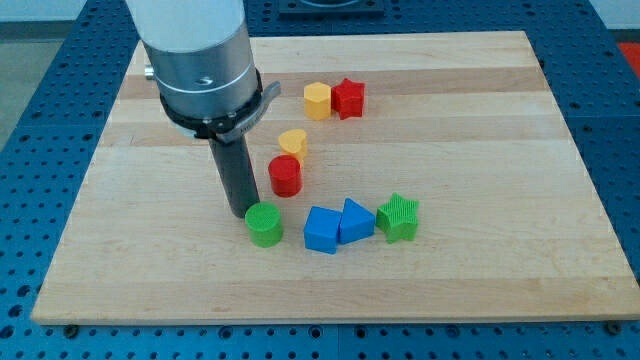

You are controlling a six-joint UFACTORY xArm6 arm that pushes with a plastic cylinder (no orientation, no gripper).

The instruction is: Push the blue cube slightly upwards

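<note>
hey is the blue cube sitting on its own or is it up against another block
Up against another. The blue cube touches the blue triangular block on its right side; no gap shows. My tip is off to its left, beside the green cylinder.

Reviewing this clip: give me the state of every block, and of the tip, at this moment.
blue cube: flat, touching blue triangular block
blue triangular block: between cube and green star
green star: flat
green cylinder: upright
red cylinder: upright
yellow heart: flat
yellow hexagon: touching red star
red star: flat
my tip: beside green cylinder
</note>
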